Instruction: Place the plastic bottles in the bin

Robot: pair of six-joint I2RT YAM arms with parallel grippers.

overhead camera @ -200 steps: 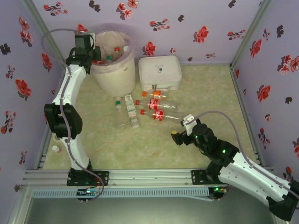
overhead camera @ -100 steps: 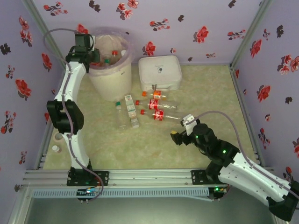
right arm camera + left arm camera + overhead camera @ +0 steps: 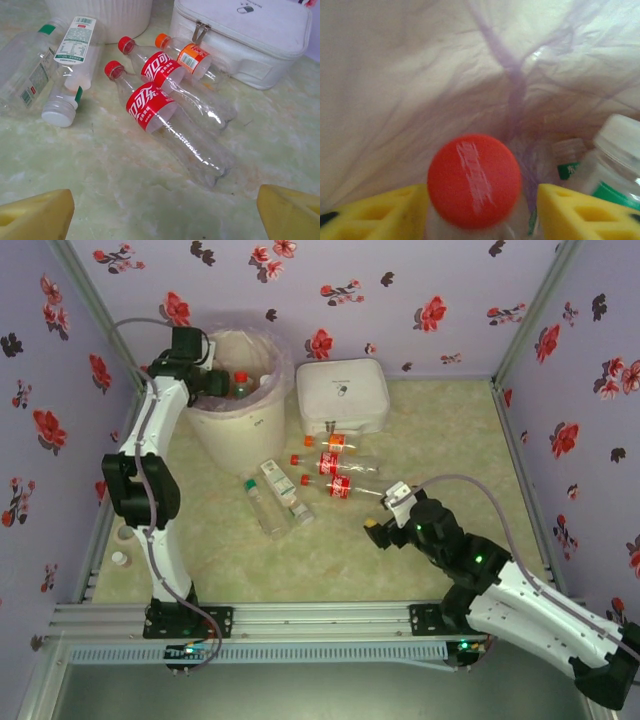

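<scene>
Now | left fingers (image 3: 375,215) moved over bin (image 3: 235,425) | red-capped bottle (image 3: 474,180) between them

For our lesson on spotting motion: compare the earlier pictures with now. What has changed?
The left gripper swung right over the tall cream-white bin, a red-capped clear bottle between its jaws; the bin and two green-labelled bottles beside it shifted nearer. Red-labelled bottles, flat white case and right gripper stayed.

The red-capped bottle (image 3: 474,180) was blurred, its body cut off below the cap. The bin (image 3: 100,11) was cut off above its base, the white case (image 3: 240,30) at its far corner.
</scene>
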